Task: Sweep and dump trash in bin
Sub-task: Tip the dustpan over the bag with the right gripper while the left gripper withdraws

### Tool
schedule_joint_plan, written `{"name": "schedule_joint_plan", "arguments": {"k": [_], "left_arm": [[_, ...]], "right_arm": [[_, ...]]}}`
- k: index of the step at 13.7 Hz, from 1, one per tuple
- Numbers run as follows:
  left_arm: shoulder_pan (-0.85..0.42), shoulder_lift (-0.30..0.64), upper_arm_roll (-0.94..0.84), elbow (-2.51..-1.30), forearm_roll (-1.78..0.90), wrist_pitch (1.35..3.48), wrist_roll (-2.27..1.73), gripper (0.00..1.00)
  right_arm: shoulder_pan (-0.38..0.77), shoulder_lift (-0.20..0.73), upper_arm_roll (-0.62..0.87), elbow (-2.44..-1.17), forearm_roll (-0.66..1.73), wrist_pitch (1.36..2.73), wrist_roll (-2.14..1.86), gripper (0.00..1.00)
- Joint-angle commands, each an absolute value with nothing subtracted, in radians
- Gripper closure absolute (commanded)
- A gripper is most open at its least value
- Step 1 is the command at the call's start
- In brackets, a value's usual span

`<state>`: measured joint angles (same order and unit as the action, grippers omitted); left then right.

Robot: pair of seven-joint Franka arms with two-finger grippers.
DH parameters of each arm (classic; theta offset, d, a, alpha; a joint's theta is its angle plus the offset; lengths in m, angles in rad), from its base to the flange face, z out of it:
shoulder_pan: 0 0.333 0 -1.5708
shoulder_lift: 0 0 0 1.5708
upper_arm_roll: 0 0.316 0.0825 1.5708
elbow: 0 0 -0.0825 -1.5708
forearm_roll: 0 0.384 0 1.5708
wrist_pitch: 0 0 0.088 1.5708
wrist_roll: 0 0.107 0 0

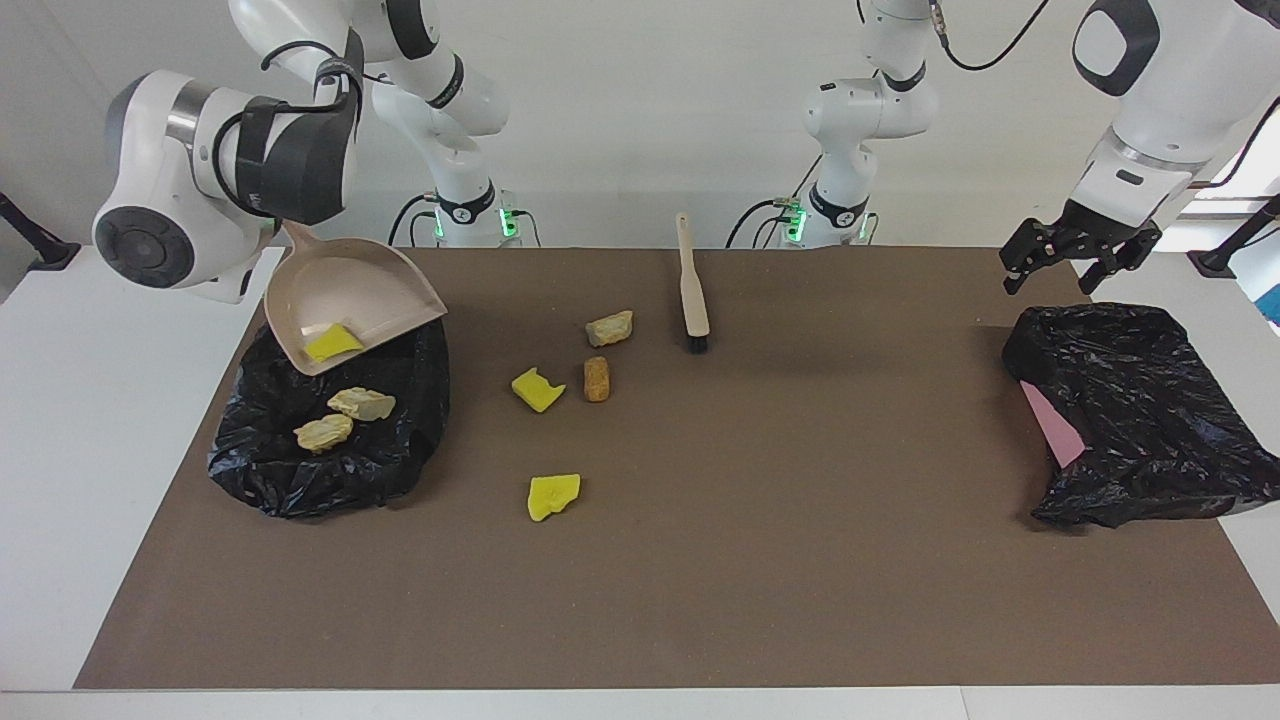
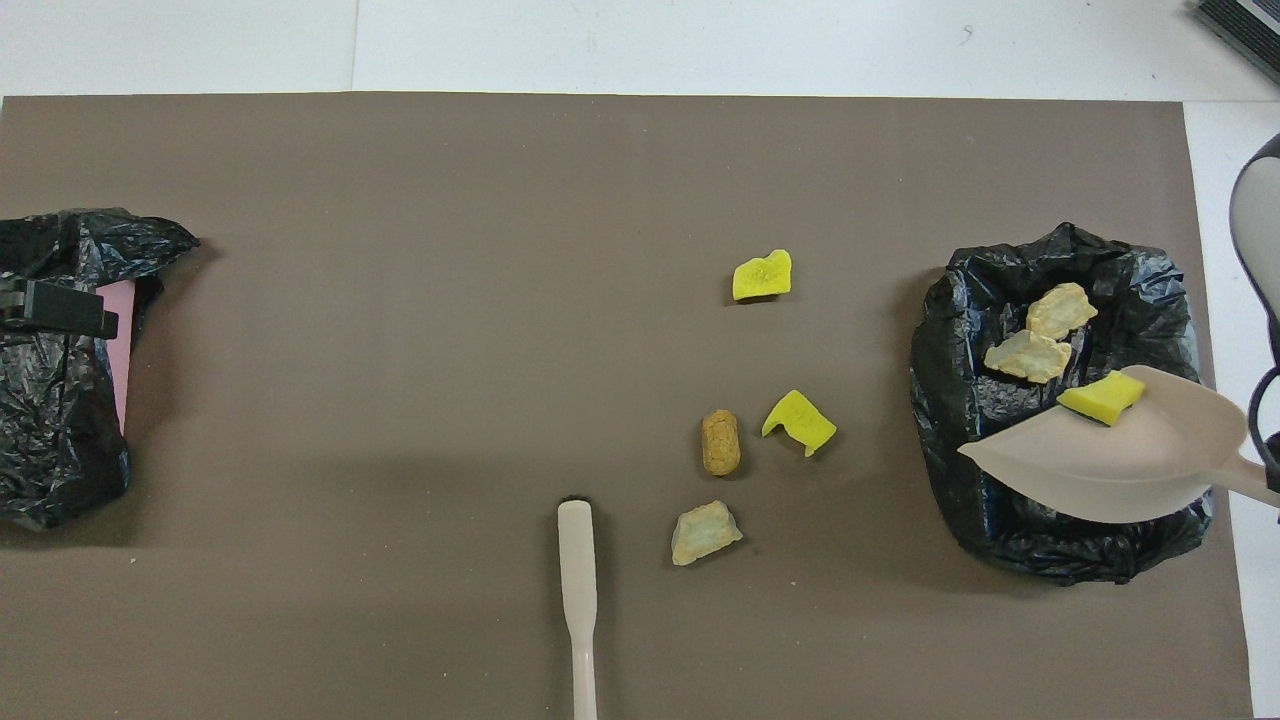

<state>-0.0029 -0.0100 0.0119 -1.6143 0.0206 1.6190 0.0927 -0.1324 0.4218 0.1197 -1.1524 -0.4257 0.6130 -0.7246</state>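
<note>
At the right arm's end of the tabletop (image 1: 700, 600), the right pincer (image 1: 283, 226) is clamped on the handle of the beige dustpan (image 1: 352, 300) and holds it tilted over the black bag-lined bin (image 1: 330, 455), with the pan's open lip pointing down into the bag. One yellow sponge chunk (image 1: 333, 342) sits at that low lip, just above the bag, so the coming move turns on this slope: the chunk lies downhill from the pincer, along the pan's long axis from handle to lip, and I judge a little more tilt would let it slide off. Two tan lumps (image 1: 342, 417) already lie in the bin. Four scraps are on the brown mat near the middle: a tan lump (image 1: 610, 328) nearest the robots, an orange-brown lump (image 1: 597, 379) and a yellow chunk (image 1: 537, 390) side by side, and another yellow chunk (image 1: 553, 496) farthest from the robots. The brush (image 1: 692, 290) lies flat beside them, its handle pointing toward the robots and its black bristles at the end away from them, toward the left arm's side of the scraps. The left pincer (image 1: 1076, 262) hangs open and holds nothing, raised above a second black bag (image 1: 1140, 420) at the left arm's end. By my reading, the right arm is much the nearer to the loose scraps, while the brush lies between them and the left arm.
</note>
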Motion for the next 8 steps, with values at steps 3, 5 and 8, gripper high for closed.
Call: {"name": "schedule_joint_plan", "arguments": {"k": [3, 5, 8], "left_arm": [[-0.015, 0.046, 0.017, -1.557, 0.008, 1.568, 0.080, 0.00], [-0.018, 0.074, 0.017, -1.537, 0.006, 1.574, 0.081, 0.00], [-0.034, 0.069, 0.012, -1.543, 0.008, 1.589, 0.081, 0.00]], "right_arm": [[-0.130, 0.440, 0.133, -1.131, -0.585, 0.491, -0.944, 1.00], [-0.110, 0.443, 0.132, -1.132, -0.698, 0.514, -1.052, 1.00], [-0.109, 0.439, 0.121, -1.131, -0.704, 0.541, -1.054, 1.00]]}}
